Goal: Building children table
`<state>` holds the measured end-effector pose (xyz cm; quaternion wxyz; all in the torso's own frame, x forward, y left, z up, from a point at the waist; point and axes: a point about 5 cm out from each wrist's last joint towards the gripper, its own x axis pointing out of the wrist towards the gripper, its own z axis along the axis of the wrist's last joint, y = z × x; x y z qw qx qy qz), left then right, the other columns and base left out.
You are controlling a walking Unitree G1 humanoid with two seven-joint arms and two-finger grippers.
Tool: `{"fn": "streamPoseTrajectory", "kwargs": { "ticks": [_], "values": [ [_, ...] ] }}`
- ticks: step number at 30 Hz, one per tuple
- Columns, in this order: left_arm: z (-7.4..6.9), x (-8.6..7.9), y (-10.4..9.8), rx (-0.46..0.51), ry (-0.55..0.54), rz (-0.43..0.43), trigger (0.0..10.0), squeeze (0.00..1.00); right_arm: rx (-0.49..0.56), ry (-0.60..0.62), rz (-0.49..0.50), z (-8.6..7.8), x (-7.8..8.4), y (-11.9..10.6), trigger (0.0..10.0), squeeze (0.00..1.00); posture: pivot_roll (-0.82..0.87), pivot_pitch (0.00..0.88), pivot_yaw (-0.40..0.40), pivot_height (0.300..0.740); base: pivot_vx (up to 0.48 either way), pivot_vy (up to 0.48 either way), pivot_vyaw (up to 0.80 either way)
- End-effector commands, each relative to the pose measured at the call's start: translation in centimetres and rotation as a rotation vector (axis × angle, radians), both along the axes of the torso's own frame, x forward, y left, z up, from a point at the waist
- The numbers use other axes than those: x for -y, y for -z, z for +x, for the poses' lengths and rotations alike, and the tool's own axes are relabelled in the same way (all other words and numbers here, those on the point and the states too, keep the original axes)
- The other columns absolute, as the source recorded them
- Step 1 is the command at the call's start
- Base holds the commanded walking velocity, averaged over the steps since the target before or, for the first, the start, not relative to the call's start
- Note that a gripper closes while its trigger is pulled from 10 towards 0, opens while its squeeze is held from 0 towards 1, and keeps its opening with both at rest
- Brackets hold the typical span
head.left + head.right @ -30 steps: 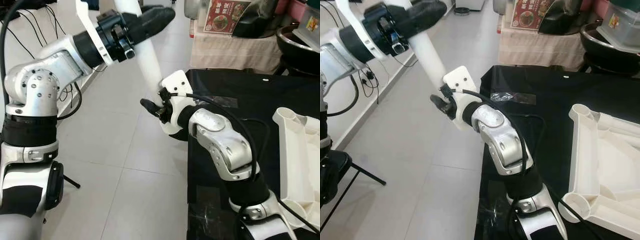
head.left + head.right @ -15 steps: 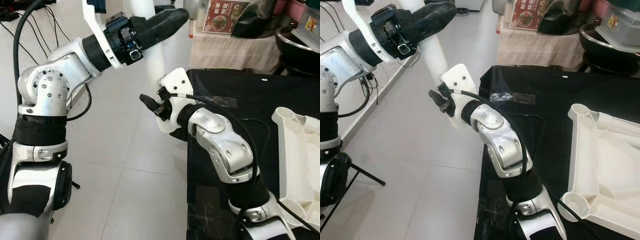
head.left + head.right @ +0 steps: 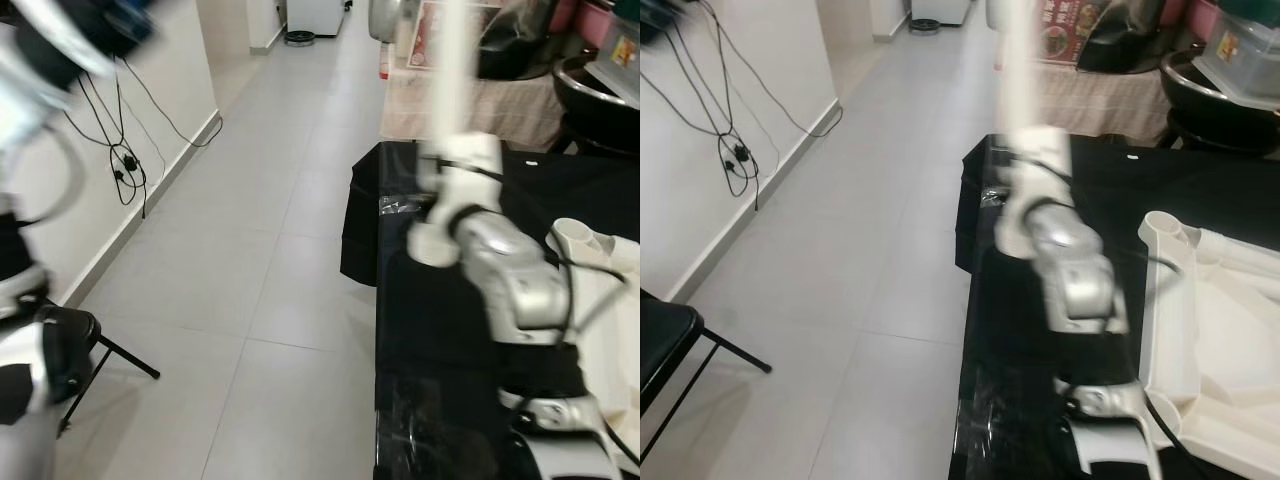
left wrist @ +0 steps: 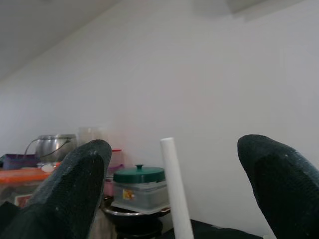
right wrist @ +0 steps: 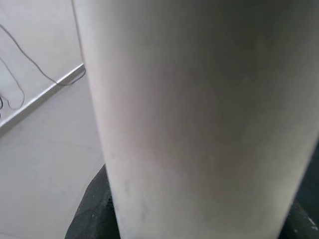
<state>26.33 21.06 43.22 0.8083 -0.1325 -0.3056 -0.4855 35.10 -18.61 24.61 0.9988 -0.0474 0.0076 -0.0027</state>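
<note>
A white table leg stands nearly upright above the black table, blurred by motion. My right gripper is shut on the leg's lower part; the right wrist view has the leg close up between the black fingers. My left arm is a blur at the far upper left. The left gripper is open and holds nothing, and the leg stands far off between its fingers. The white table top lies upside down on the right of the black table.
Grey tiled floor stretches to the left. A black stool stands at the lower left, and cables hang on the wall. Behind the black table stands a cloth-covered table with a pot and boxes.
The left gripper has let go of the leg and swung away to the upper left. The right arm has carried the leg rightwards over the black table and stood it nearly upright.
</note>
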Motion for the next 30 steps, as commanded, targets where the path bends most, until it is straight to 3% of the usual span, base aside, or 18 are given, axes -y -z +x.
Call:
{"fn": "streamPoseTrajectory", "kwargs": {
  "ticks": [1, 2, 3, 4, 5, 6, 7, 8, 9, 11, 13, 16, 17, 24, 30],
  "values": [
    [0.2, -0.8, 1.6, -0.072, -0.102, -0.016, 10.0, 1.00, 0.025, -0.017, 0.034, -0.2, -0.4, -0.2, 0.5, 0.00, 0.02, 0.066, -0.027, 0.740, 0.000, 0.000, 0.00],
    [0.2, -0.8, 1.6, -0.072, -0.102, -0.016, 10.0, 1.00, 0.025, -0.017, 0.034, -0.2, -0.4, -0.2, 0.5, 0.00, 0.02, 0.066, -0.027, 0.740, 0.000, 0.000, 0.00],
    [1.0, -1.6, 3.6, -0.152, -0.229, -0.035, 10.0, 1.00, 0.039, -0.015, 0.059, -0.3, -0.4, -0.2, 10.0, 0.00, 0.03, 0.065, -0.029, 0.740, 0.000, 0.000, 0.00],
    [1.8, -2.2, 5.8, -0.236, -0.353, -0.029, 10.0, 1.00, 0.053, -0.019, 0.083, -0.4, -0.6, -0.3, 10.0, 0.00, 0.03, 0.067, -0.032, 0.740, 0.000, 0.000, 0.00],
    [1.8, -2.2, 5.8, -0.236, -0.353, -0.029, 10.0, 1.00, 0.053, -0.019, 0.083, -0.4, -0.6, -0.3, 10.0, 0.00, 0.03, 0.067, -0.032, 0.740, 0.000, 0.000, 0.00],
    [2.5, -2.5, 8.0, -0.302, -0.462, 0.000, 10.0, 0.88, 0.072, -0.028, 0.105, -0.4, -0.7, -0.5, 10.0, 0.00, 0.03, 0.068, -0.033, 0.740, 0.000, 0.000, 0.00],
    [3.2, -2.2, 11.4, -0.418, -0.536, 0.052, 10.0, 0.00, 0.091, -0.035, 0.124, -0.5, -1.0, -0.6, 10.0, 0.00, 0.03, 0.067, -0.034, 0.740, 0.000, 0.000, 0.00],
    [3.4, -1.4, 14.7, -0.509, -0.597, 0.093, 10.0, 0.00, 0.116, -0.050, 0.140, -0.6, -1.3, -0.9, 10.0, 0.00, 0.03, 0.068, -0.036, 0.740, 0.000, 0.000, 0.00],
    [3.4, -1.4, 14.7, -0.509, -0.597, 0.093, 10.0, 0.00, 0.116, -0.050, 0.140, -0.6, -1.3, -0.9, 10.0, 0.00, 0.03, 0.068, -0.036, 0.740, 0.000, 0.000, 0.00],
    [3.1, 0.2, 19.0, -0.615, -0.649, 0.144, 10.0, 0.00, 0.154, -0.087, 0.157, -0.8, -2.0, -1.3, 10.0, 0.00, 0.03, 0.069, -0.038, 0.740, 0.000, 0.000, 0.00],
    [3.1, 0.2, 19.0, -0.615, -0.649, 0.144, 10.0, 0.00, 0.154, -0.087, 0.157, -0.8, -2.0, -1.3, 10.0, 0.00, 0.03, 0.069, -0.038, 0.740, 0.000, 0.000, 0.00],
    [2.1, 3.9, 22.9, -0.689, -0.669, 0.198, 10.0, 0.00, 0.208, -0.199, 0.171, -1.6, -3.8, -1.9, 10.0, 0.00, 0.02, 0.073, -0.040, 0.740, 0.000, 0.000, 0.00],
    [1.8, 4.9, 23.4, -0.681, -0.661, 0.211, 10.0, 0.00, 0.215, -0.225, 0.174, -1.9, -4.2, -1.9, 10.0, 0.00, 0.02, 0.073, -0.040, 0.740, 0.000, 0.000, 0.00],
    [1.2, 7.0, 24.4, -0.651, -0.631, 0.203, 10.0, 0.00, 0.216, -0.288, 0.152, -2.7, -5.5, -1.3, 10.0, 0.00, 0.01, 0.078, -0.025, 0.740, 0.000, 0.000, 0.00],
    [0.9, 7.7, 24.7, -0.661, -0.623, 0.169, 10.0, 0.00, 0.212, -0.331, 0.137, -3.1, -6.1, -0.9, 10.0, 0.00, 0.01, 0.079, -0.027, 0.740, 0.000, 0.000, 0.00]
  ]
}}
